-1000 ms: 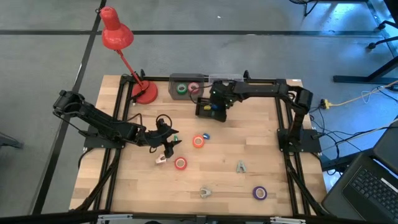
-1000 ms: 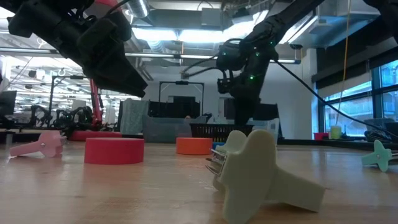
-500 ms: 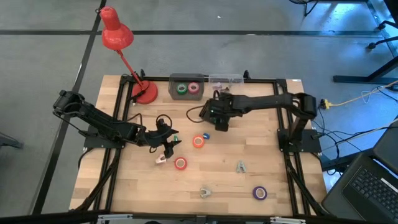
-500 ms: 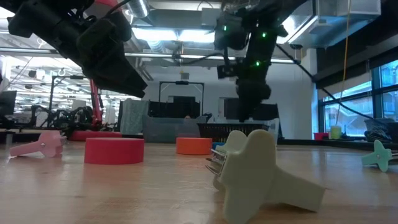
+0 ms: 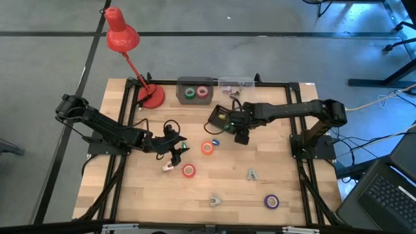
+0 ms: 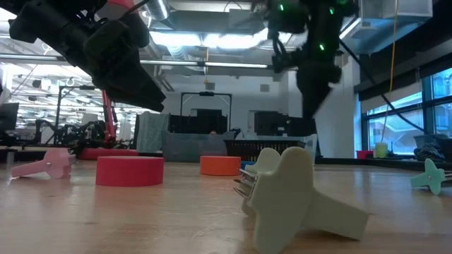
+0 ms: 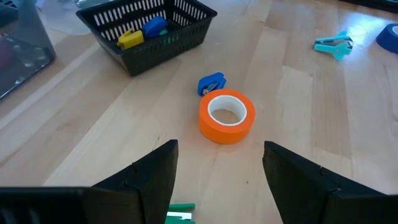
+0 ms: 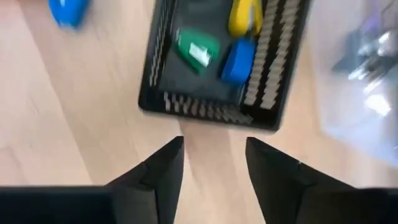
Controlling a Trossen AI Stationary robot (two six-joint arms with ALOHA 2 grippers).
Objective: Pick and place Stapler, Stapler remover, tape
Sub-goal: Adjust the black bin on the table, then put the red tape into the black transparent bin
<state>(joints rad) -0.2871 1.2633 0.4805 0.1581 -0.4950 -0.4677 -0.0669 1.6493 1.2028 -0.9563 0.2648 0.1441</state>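
Observation:
My left gripper (image 5: 175, 148) hangs open over the table's left middle, holding nothing. The orange tape (image 7: 227, 116) lies flat just ahead of it, with a small blue stapler (image 7: 212, 84) behind. A small green piece (image 7: 180, 213) lies on the wood below its fingers. My right gripper (image 5: 242, 133) is partly open and empty, beside the black basket (image 8: 217, 62), which holds green, blue and yellow staplers. The red-pink tape (image 5: 188, 170) and purple tape (image 5: 271, 201) lie flat nearer the front. Pink (image 5: 168, 168), teal (image 5: 251, 173) and white (image 5: 214, 200) stapler removers lie on the table.
A grey bin (image 5: 195, 85) at the far edge holds a green and a red tape roll, with a clear container (image 5: 235, 83) beside it. A red desk lamp (image 5: 151, 96) stands at the far left corner. Bare wood lies along the right and the near-left parts.
My right gripper has travelled from over the far side of the basket toward the near edge and a little to the right, passing over the basket. It has partly closed. The left arm and the other objects on the table have kept still, but the black basket has turned and shifted a little to the right.

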